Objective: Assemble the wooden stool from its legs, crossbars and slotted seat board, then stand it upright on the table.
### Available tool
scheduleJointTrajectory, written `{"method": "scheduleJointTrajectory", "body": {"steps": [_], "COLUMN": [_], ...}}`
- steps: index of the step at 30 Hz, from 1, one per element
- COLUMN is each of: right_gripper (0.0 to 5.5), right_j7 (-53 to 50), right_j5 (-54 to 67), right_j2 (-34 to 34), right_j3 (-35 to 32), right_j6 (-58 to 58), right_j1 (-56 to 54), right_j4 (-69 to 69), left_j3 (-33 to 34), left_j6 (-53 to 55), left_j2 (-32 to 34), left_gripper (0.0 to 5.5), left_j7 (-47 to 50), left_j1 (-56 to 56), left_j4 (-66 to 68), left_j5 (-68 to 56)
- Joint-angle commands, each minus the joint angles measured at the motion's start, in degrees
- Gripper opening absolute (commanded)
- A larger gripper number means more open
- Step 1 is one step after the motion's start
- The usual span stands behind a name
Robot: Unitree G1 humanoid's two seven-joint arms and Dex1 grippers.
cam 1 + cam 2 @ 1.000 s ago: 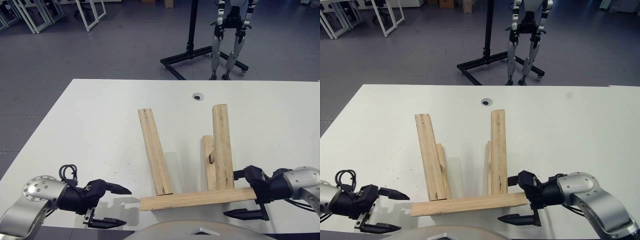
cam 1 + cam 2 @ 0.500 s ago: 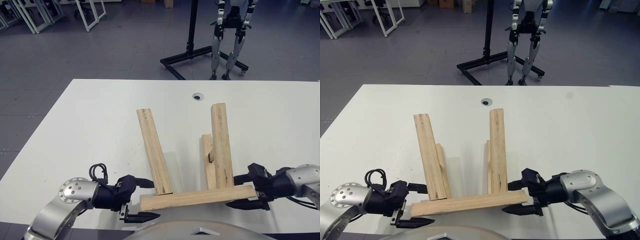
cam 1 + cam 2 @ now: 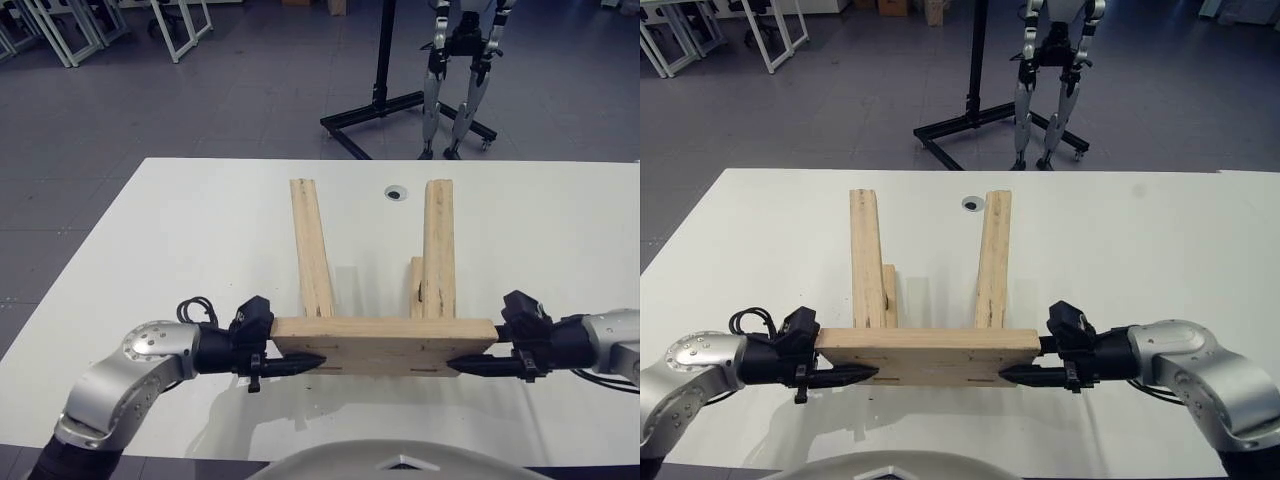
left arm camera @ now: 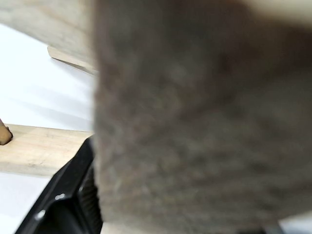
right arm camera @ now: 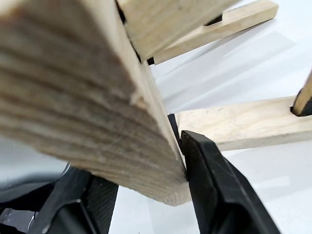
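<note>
The wooden stool is joined up and tipped on its side. Its slotted seat board (image 3: 385, 345) faces me, lifted near the table's front edge. Two legs (image 3: 311, 250) (image 3: 438, 250) run away from it toward the back, with a lower, partly hidden leg beside the right leg. My left gripper (image 3: 287, 352) is shut on the board's left end. My right gripper (image 3: 472, 356) is shut on its right end. In the right wrist view the board's end grain (image 5: 87, 97) sits between the black fingers (image 5: 214, 185), with a leg (image 5: 243, 124) beyond. The left wrist view has the board (image 4: 195, 122) pressed close.
The white table (image 3: 180, 240) has a small round hole (image 3: 397, 192) at the back middle, just past the leg tips. Beyond the table, on the floor, stand a black wheeled frame (image 3: 385, 100) and white racks (image 3: 60, 30).
Both grippers moved in from the sides and shut on the seat board's ends. The board rose off the table and tipped toward me, and the legs swung straighter toward the back.
</note>
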Motion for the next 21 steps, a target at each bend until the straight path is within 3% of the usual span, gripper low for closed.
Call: {"method": "scheduleJointTrajectory", "body": {"steps": [1, 6, 8, 11, 13, 17, 21], "right_gripper": [1.86, 1.86, 1.86, 1.86, 1.86, 1.86, 1.86], "right_j7": [-4.04, -15.69, -18.57, -25.60, -24.56, -17.29, -11.08], "right_j5": [10.72, 24.59, 34.11, 58.01, 66.38, 68.32, 68.33], "right_j2": [1.69, 2.90, 2.61, -2.46, -4.30, -4.65, -2.93], "right_j3": [-2.04, -2.42, -1.34, 6.08, 11.33, 19.59, 34.05], "right_j6": [8.78, 25.76, 32.24, 34.95, 36.52, 45.42, 48.18], "right_j1": [-4.85, -16.90, -20.65, -25.93, -32.17, -45.80, -59.61], "right_j4": [-2.42, 0.65, 6.14, 17.04, 25.47, 40.23, 56.20], "left_j3": [2.05, 5.02, 6.32, 6.75, 6.36, 1.95, -3.05], "left_j6": [14.50, 29.63, 35.57, 42.90, 44.75, 46.61, 47.59], "left_j2": [1.13, -0.86, 0.07, 2.12, 1.67, 3.83, 3.88], "left_gripper": [2.09, 2.09, 2.67, 2.67, 2.67, 2.67, 2.67], "left_j7": [4.92, 9.44, 8.11, 8.71, 10.79, 14.85, 20.79], "left_j1": [-7.14, -16.16, -18.79, -25.24, -31.72, -40.46, -45.59], "left_j4": [2.89, 5.98, 8.39, 15.64, 22.83, 34.07, 42.13], "left_j5": [-9.68, -23.69, -33.66, -44.71, -49.07, -62.38, -67.87]}}
